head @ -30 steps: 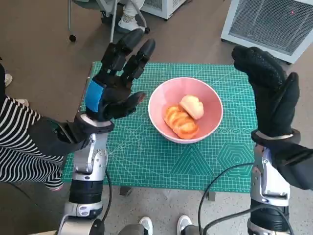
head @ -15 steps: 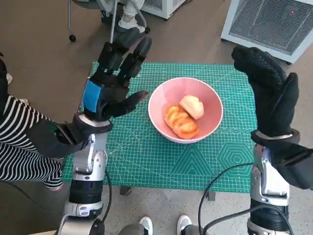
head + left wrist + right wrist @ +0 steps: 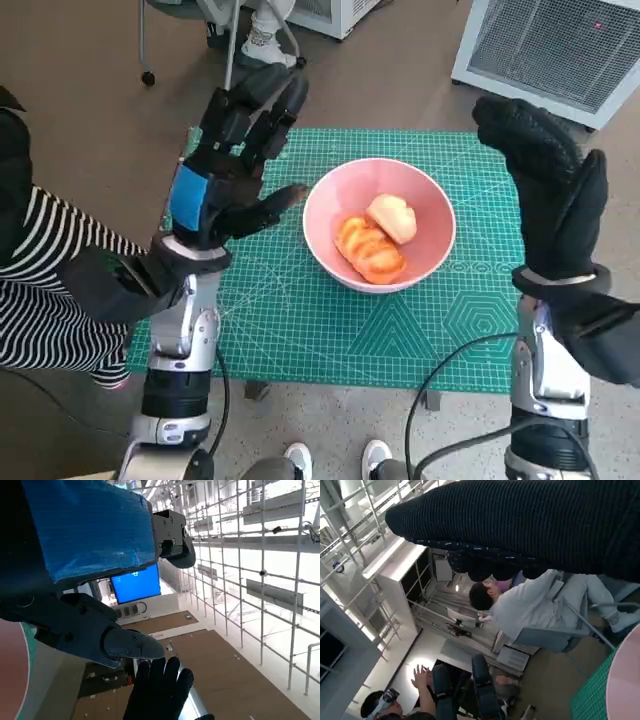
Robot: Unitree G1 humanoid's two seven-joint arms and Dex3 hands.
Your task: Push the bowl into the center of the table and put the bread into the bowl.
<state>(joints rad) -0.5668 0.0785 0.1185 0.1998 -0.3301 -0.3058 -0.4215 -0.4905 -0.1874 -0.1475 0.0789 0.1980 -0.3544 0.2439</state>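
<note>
Fingers spread wide on both my hands, nothing held: left hand (image 3: 228, 170) raised just beside the bowl (image 3: 379, 223), right hand (image 3: 550, 190) up over the table's (image 3: 300, 330) far right edge, apart from it. Bowl sits abt mid-table w/ bread (image 3: 378, 238) already inside. Looks to me like both steps are done; next move prob just pulling arms back w/o clipping the rim.
</note>
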